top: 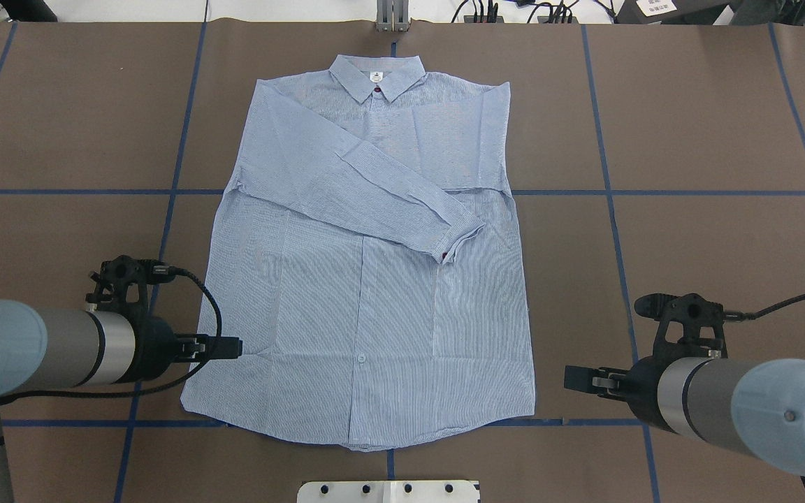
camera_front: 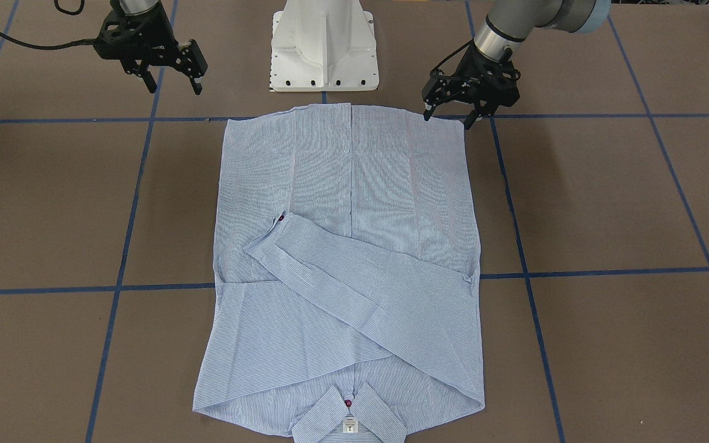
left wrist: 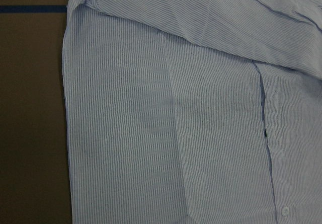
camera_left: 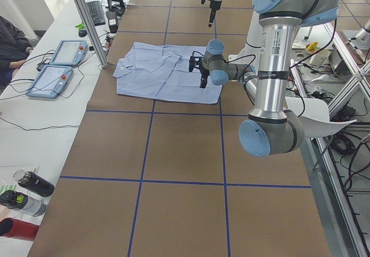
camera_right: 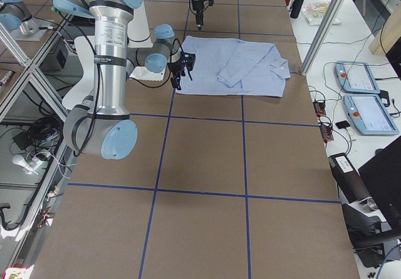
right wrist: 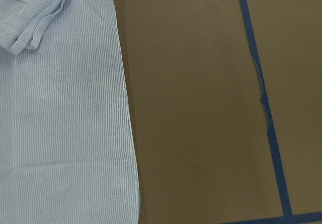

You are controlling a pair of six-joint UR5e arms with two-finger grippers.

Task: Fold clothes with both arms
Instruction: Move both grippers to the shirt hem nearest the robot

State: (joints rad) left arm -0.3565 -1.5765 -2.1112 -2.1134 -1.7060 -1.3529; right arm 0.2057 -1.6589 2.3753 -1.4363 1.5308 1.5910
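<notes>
Currently left gripper (camera_front: 447, 120) sits jaws apart at the hem corner of the shirt (camera_front: 342, 178); right gripper (camera_front: 175, 90), also apart, hangs over bare worktop (camera_front: 607, 197). Uneven pinches could skew the fold and shed the crossed sleeve (camera_front: 360, 271).

Farthest from both end effectors, the collar (camera_front: 320, 417) of the shirt (camera_front: 348, 184) is running off the front view's lower edge, and its neck label (camera_front: 349, 424) is showing too small to read. Contact between the left end effector (camera_front: 448, 118) and the hem (camera_front: 391, 108) is not showing.
</notes>
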